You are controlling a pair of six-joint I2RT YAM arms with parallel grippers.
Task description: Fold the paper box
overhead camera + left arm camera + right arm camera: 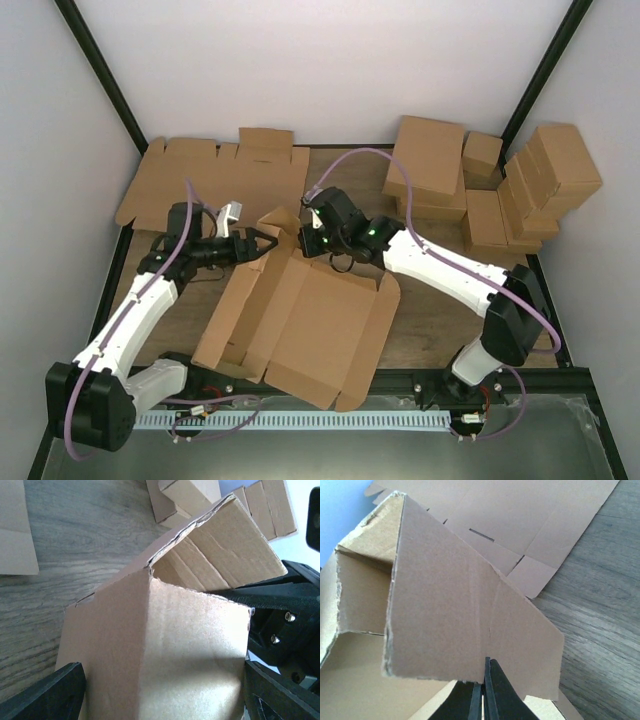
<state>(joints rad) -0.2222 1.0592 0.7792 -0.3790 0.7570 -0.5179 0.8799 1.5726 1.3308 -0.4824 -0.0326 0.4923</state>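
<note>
Behind paper box (320, 330), flat blanks (190, 180), closed boxes (430, 155)

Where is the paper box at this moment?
Top view: the paper box lies in the middle of the table, flat blanks behind it on the left, closed boxes behind on the right.

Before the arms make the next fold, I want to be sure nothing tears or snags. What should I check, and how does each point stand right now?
1. Right pincer shut on the raised flap of the paper box: ok.
2. Left pincer open, with a box wall between its fingers: ok.
3. Box wholly on the table: not ok, its near corner seems to jut past the front edge.
4. Raised flap clear of the flat blanks: cannot tell.
5. Closed boxes clear of both arms: ok.
</note>
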